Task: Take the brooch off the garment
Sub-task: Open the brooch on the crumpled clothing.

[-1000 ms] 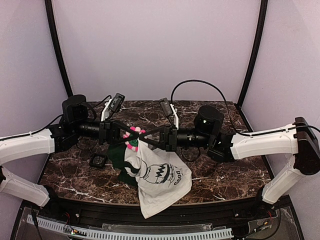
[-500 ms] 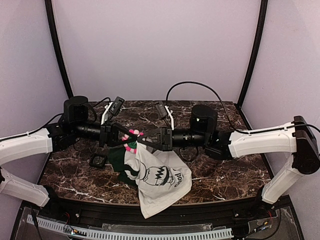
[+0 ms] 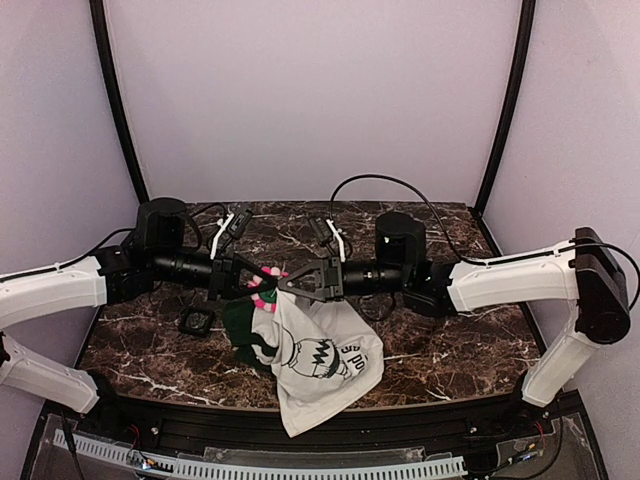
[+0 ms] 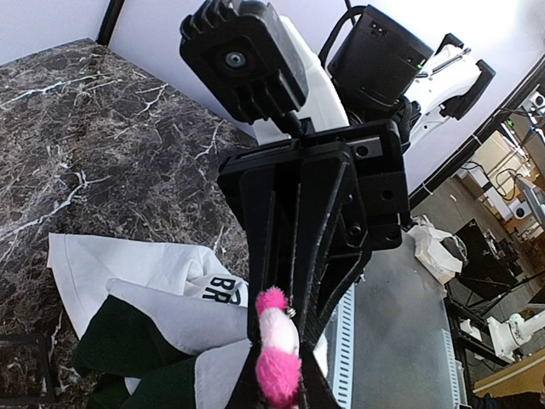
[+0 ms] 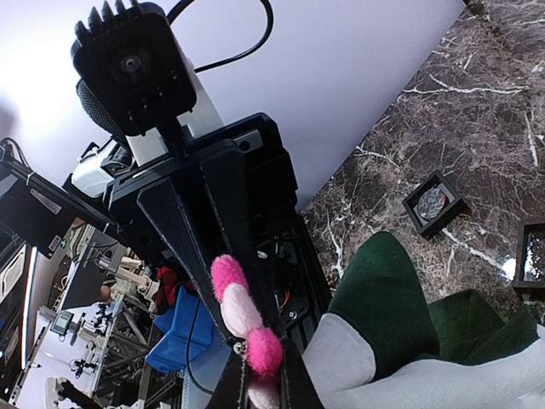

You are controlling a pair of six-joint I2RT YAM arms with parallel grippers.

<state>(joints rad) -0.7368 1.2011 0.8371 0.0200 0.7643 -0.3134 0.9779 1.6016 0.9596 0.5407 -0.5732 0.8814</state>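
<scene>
1. Both arms have slid a little toward 6 o'clock in the top view compared with one second before. The round black joint of the right arm went toward 9 o'clock. The meeting place of the two tips now sits slightly lower over the surface (image 3: 440,350).
2. The left claw (image 3: 258,279) is clenched, and the right claw (image 3: 284,284) is clenched too. They stand nose to nose with the tips almost touching, and both long axes are on the 9-to-3 line.
3. The brooch (image 3: 266,289) is exactly at this meeting place, up in the air. From the left claw it lies at 3 o'clock, and from the right claw at 9 o'clock. In each wrist view its pink petals rise from between that camera's own fingers. So I cannot tell which claw pinches the pin and which pinches only the cloth beside it.
4. The garment (image 3: 320,360) hangs from the brooch toward 5 o'clock, and its lower end rests at the near edge of the surface. The dark green part droops under the left claw.
5. My judgement is that no arm is nearer, because both are equally at the brooch. The next move therefore depends on pulling apart along the 9-to-3 line. If the cloth comes along with the pin, the garment will only lift more.
</scene>
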